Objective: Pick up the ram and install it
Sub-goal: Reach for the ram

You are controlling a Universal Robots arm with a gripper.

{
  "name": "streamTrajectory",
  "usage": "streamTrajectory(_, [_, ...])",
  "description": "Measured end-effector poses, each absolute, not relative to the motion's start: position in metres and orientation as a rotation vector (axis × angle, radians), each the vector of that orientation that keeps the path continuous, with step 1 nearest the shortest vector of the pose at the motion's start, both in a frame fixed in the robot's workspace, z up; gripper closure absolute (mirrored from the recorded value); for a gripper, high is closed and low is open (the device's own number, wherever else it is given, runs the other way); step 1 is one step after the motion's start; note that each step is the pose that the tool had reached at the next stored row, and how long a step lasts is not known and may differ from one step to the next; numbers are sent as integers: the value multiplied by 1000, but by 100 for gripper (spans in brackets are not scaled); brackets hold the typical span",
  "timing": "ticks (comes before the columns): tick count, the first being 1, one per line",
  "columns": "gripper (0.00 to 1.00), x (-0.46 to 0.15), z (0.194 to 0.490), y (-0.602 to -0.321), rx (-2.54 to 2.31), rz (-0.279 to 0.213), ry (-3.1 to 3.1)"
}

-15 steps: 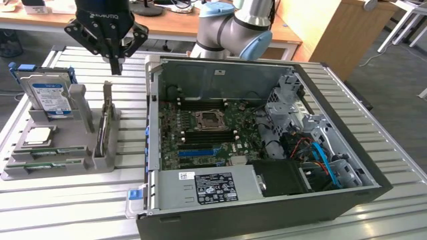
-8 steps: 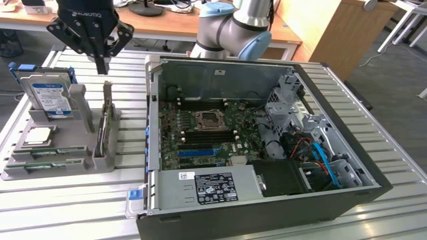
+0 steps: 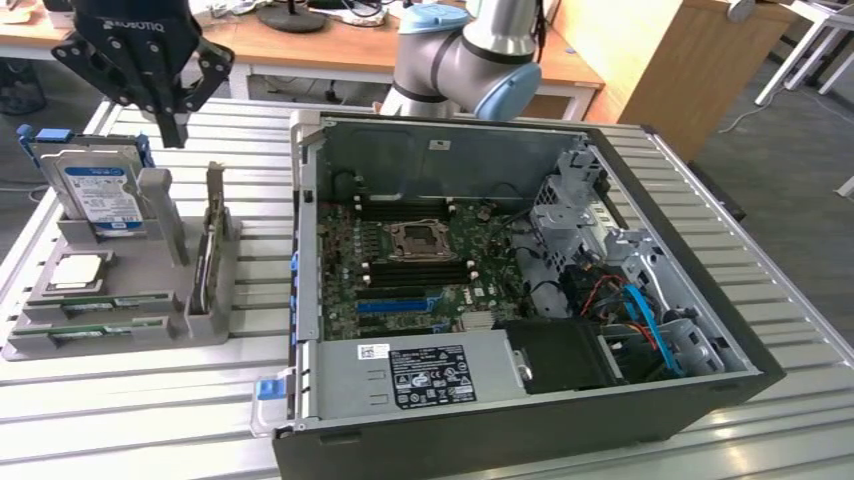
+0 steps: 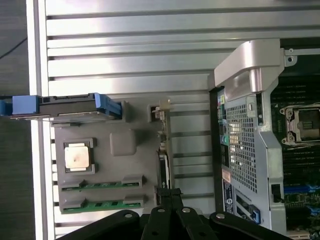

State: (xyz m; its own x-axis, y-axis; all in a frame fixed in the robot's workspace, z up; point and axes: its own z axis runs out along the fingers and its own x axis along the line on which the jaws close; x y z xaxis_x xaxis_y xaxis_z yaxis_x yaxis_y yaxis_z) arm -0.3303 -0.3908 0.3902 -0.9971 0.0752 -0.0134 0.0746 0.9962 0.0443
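2 ram sticks [image 4: 102, 204] in tray [image 4: 122, 145], gripper [image 3: 171, 135] closed, ext view: whole PC [image 3: 507, 450]

**Tally of the parts in sight**

Two ram sticks [image 4: 102, 185], both green. One hard drive [image 3: 96, 190]. One processor chip [image 3: 78, 270]. One expansion card [image 3: 207, 262]. One grey holder tray [image 3: 214, 322] (a single piece carrying all of those). One open computer case [image 3: 534, 440], and within it one motherboard [image 3: 483, 272], one processor socket [image 3: 416, 240] and one power supply [image 3: 414, 375].
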Motion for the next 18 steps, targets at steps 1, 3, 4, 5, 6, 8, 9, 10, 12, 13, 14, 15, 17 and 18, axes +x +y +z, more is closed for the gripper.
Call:
streamTrajectory(1, [89, -333, 390, -391, 117, 69, 3124])
streamTrajectory(3, [89, -340, 390, -391, 117, 68, 3125])
streamTrajectory(4, [89, -343, 390, -391, 117, 68, 3125])
streamTrajectory(5, [89, -346, 390, -391, 117, 68, 3125])
streamTrajectory(6, [89, -349, 390, -391, 118, 68, 3126])
streamTrajectory(8, [89, -355, 390, -390, 117, 68, 3126])
streamTrajectory(9, [89, -358, 389, -391, 117, 68, 3126])
streamTrajectory(10, [89, -361, 389, -390, 117, 68, 3127])
streamTrajectory(12, [89, -367, 389, -390, 117, 68, 3127])
streamTrajectory(13, [89, -370, 389, -390, 118, 68, 3127])
streamTrajectory(14, [89, -372, 389, -390, 118, 68, 3128])
streamTrajectory(15, [89, -375, 389, -390, 118, 68, 3128])
streamTrajectory(17, [89, -380, 389, -390, 118, 68, 3128])
streamTrajectory(18, [89, -383, 389, -390, 118, 68, 3129])
